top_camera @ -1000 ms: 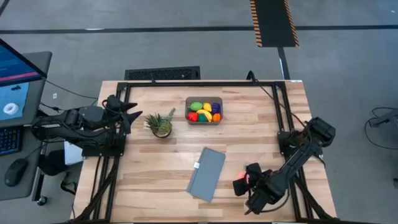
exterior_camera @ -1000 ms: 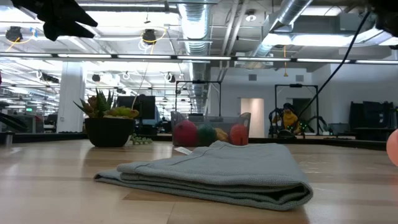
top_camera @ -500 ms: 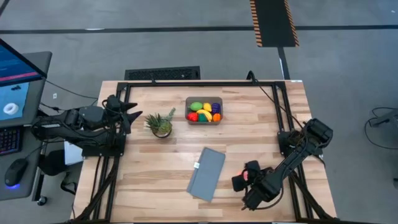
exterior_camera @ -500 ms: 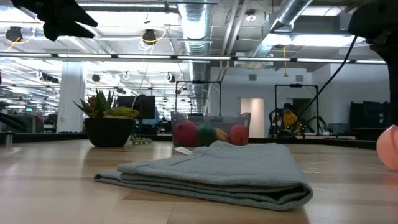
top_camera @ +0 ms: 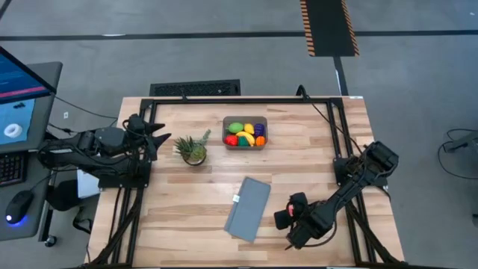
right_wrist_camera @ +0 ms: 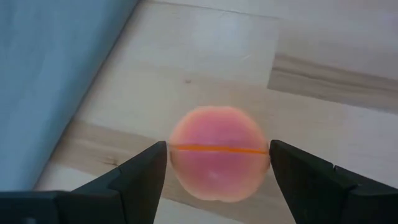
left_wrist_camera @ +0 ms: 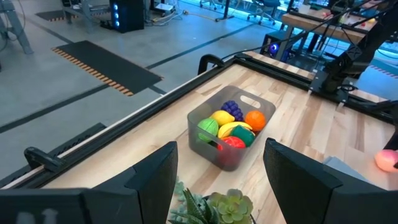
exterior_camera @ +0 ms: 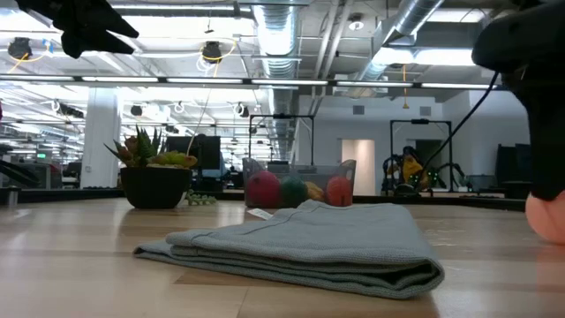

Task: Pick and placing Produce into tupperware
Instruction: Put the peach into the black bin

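Nearest the front edge of the tabletop (top_camera: pixel 314 157): right end effector (right_wrist_camera: pixel 217 163) low over the wood, fingers apart, one on each side of a pink toy fruit (right_wrist_camera: pixel 219 153) with an orange seam around its middle. Fruit resting on the wood between the fingers; contact with either finger impossible to tell from the wrist view. Same pink fruit seen at the right edge of the low view (exterior_camera: pixel 549 215), under the dark bulk of the right arm, and as a small pink spot far off in the left wrist view (left_wrist_camera: pixel 385 159).

Just beside that, toward the left arm's side: a folded grey-blue cloth (top_camera: pixel 249 208), lying flat and slanted on the wood, its blue edge also showing in the right wrist view (right_wrist_camera: pixel 56 74). In the low view, the cloth (exterior_camera: pixel 305 245) filling the foreground, a small white tag at its far side.

Farther back, left of centre: a spiky green plant (top_camera: pixel 193 148) in a small dark pot, upright.

Behind, near the far edge of the tabletop: the smoky-grey tub (top_camera: pixel 245 133) holding toy produce (left_wrist_camera: pixel 231 126), namely a purple grape bunch, an orange, yellow pieces, a green piece and a red one, all inside the walls. Tub well apart from the pink fruit.

At the left edge of the tabletop, near the plant: left end effector (top_camera: pixel 158 136), raised clear of the wood, fingers (left_wrist_camera: pixel 152 180) spread wide with nothing between them, facing toward the tub.

Beyond the table: grey floor with a black-and-yellow striped mat (top_camera: pixel 327 27).
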